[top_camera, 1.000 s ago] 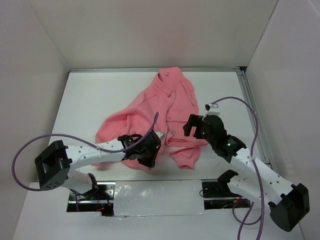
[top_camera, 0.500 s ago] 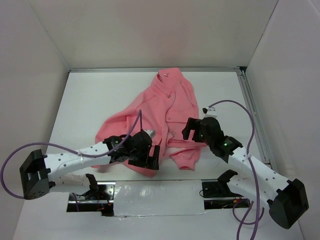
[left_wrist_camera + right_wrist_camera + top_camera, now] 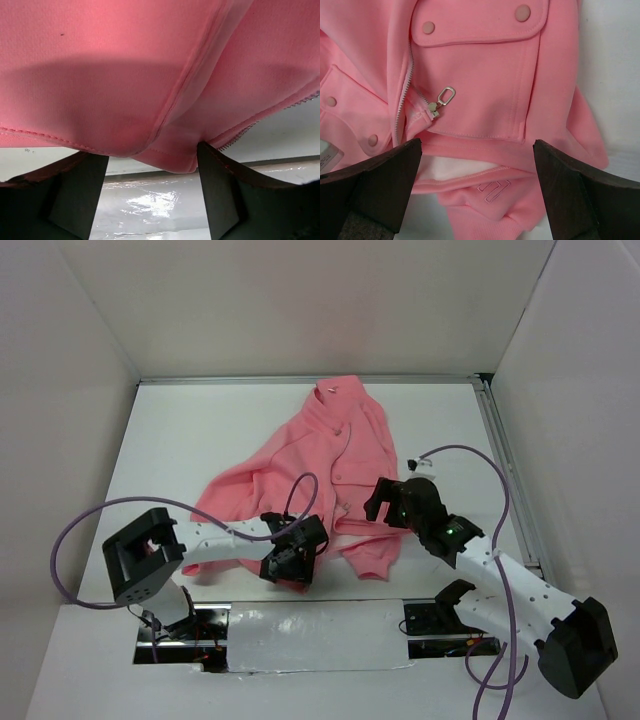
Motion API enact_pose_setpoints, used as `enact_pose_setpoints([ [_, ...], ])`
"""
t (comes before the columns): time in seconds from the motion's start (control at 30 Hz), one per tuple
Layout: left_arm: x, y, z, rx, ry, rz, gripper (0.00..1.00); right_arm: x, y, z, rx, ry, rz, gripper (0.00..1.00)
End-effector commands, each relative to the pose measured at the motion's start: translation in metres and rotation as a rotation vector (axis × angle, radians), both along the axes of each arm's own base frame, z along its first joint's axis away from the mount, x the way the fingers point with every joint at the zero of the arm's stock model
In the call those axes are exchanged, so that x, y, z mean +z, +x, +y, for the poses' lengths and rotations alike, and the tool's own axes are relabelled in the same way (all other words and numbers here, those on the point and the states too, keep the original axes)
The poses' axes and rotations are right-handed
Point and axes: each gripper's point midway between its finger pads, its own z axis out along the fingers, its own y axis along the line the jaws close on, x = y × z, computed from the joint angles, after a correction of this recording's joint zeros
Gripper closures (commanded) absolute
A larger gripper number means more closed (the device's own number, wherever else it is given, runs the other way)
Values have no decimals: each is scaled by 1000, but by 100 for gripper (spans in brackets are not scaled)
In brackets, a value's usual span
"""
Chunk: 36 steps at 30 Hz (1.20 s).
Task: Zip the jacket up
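The salmon-pink jacket (image 3: 325,460) lies crumpled in the middle of the white table, collar toward the far wall. My left gripper (image 3: 290,565) is at its near hem, open. In the left wrist view a fold of the jacket hem (image 3: 165,155) droops between the spread fingers (image 3: 220,190) and touches the right one. My right gripper (image 3: 385,502) hovers open over the jacket's right front. Its wrist view shows the metal zipper pull (image 3: 446,95) just beyond the left finger, the pale zipper strip (image 3: 402,95) and a snap pocket (image 3: 480,75).
A sleeve cuff (image 3: 485,217) lies under the right gripper (image 3: 477,145). A shiny taped strip (image 3: 310,625) runs along the table's near edge. A metal rail (image 3: 505,470) borders the right side. White walls enclose the table. Purple cables (image 3: 470,445) loop off both arms.
My left gripper has gone from shut to open and shifted toward the near edge at the hem, its arm swinging round. The right gripper has barely moved.
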Motion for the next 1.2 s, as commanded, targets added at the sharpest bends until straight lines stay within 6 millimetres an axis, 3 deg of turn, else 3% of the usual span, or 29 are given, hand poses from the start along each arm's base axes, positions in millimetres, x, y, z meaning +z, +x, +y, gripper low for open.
enact_pose_setpoints([
  [0.0, -21, 11, 1, 20, 78, -48, 18, 9, 5, 3, -14, 32, -49, 0],
  [0.07, -31, 10, 0, 5, 106, -38, 19, 8, 6, 2, -21, 26, -46, 0],
  [0.23, -49, 2, -5, -81, 125, 1, 33, 6, 7, 0, -24, 18, -47, 0],
  [0.3, -55, 1, -10, -124, 98, 10, 57, 3, 7, -1, -24, 11, -36, 0],
  [0.33, -57, -4, -11, -140, 82, 34, 78, 2, 7, 0, -23, 7, -32, 0],
  [0.43, -53, -4, -19, -148, 40, 35, 100, 4, 7, 1, -1, -2, -38, 0],
  [0.6, -26, 8, -28, -128, -53, -4, 100, 18, 7, 19, 143, -11, -79, 0],
  [0.73, 26, 41, -28, -25, -211, -113, 100, 18, 9, 39, 234, -2, -40, 0],
  [0.77, 27, 41, -23, -28, -252, -104, 100, 23, 11, 47, 251, 24, -34, 1],
  [0.8, 46, 66, -31, -39, -364, -197, 100, 20, 12, 53, 265, 35, -10, 1],
  [0.83, 50, 66, -36, -79, -440, -190, 100, 14, 19, 59, 261, 29, 31, 1],
  [0.93, 47, 87, -31, -89, -520, -225, 100, -4, 29, 69, 232, 27, 130, 1],
  [1.0, 35, 97, -28, -58, -497, -187, 100, -18, 31, 78, 241, 28, 204, 4],
  [1.17, 9, 109, -28, -10, -485, -70, 100, -44, 35, 93, 268, 40, 314, 17],
])
